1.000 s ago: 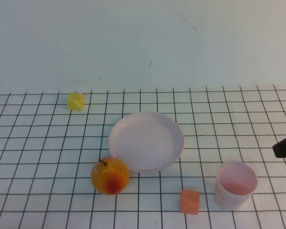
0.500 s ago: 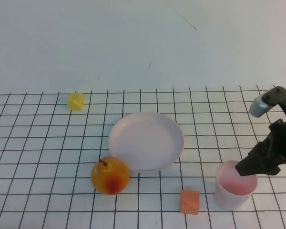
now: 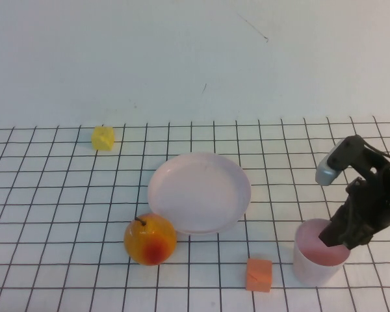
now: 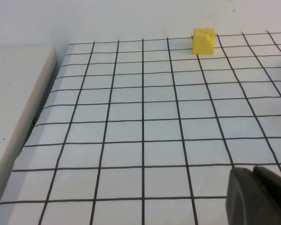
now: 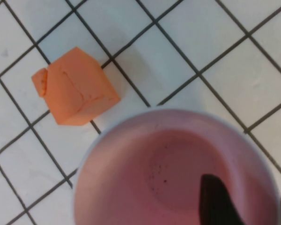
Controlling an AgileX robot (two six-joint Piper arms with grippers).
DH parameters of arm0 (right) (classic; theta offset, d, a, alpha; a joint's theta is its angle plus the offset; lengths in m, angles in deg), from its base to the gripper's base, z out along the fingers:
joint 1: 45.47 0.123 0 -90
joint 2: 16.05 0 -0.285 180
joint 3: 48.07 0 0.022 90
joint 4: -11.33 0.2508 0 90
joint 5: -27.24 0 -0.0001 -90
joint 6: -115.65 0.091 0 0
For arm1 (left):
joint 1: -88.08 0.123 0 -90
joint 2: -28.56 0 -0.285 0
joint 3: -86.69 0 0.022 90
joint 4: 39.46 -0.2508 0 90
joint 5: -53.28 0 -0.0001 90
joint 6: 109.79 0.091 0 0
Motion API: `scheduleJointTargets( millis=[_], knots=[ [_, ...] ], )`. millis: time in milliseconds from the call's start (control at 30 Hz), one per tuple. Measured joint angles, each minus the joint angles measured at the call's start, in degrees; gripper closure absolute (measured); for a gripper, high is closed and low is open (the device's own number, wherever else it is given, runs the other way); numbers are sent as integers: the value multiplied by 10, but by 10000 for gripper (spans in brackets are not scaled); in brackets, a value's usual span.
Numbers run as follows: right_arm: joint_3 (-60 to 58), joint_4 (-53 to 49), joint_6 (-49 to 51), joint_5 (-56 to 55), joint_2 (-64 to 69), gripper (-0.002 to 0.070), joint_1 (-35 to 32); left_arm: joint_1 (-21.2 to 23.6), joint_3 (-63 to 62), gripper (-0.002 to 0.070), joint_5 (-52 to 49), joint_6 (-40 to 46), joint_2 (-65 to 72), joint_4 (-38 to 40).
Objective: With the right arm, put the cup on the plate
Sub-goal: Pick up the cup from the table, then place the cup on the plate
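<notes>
Right hand [image 3: 336,235] straddles the cup [image 3: 310,260] rim, fingers spread. Plate [image 3: 199,192] sits apart across bare table [image 3: 52,214]. Left hand [image 4: 258,197] sits closed.

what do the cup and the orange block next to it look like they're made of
The cup, with one finger of the right gripper inside its rim, looks like matte pale pink plastic: smooth, thin, even walls. The orange block has creases and a torn corner, perhaps foam.

**Clear lane from cup to plate**

Open grid cloth lies between the pale pink plastic cup [image 3: 320,252] at lower right and the round pink plate [image 3: 199,192] at centre. The orange cube [image 3: 259,274] sits just left of the cup; the orange-yellow fruit [image 3: 149,238] touches the plate's lower-left rim.
</notes>
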Motion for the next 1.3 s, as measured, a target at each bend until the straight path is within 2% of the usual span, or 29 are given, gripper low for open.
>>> scheduleJointTargets(
  millis=[133, 233, 500, 767, 967, 1100, 1300],
  knots=[
    [1, -1, 0, 0, 10, 575, 0, 0, 0, 678, 0, 0, 0, 0],
    [2, 4, 0, 0, 11, 642, 0, 0, 0, 678, 0, 0, 0, 0],
    [101, 29, 0, 33, 13, 647, 18, 0, 0, 678, 0, 0, 0, 0],
    [278, 34, 0, -15, 57, 648, 114, 0, 0, 678, 0, 0, 0, 0],
    [417, -46, 6, 20, 170, 648, 176, 0, 0, 678, 0, 0, 0, 0],
    [493, -112, 22, 50, 239, 649, 191, 0, 0, 678, 0, 0, 0, 0],
    [522, -148, 40, 32, 287, 649, 192, 0, 0, 678, 0, 0, 0, 0]
  ],
)
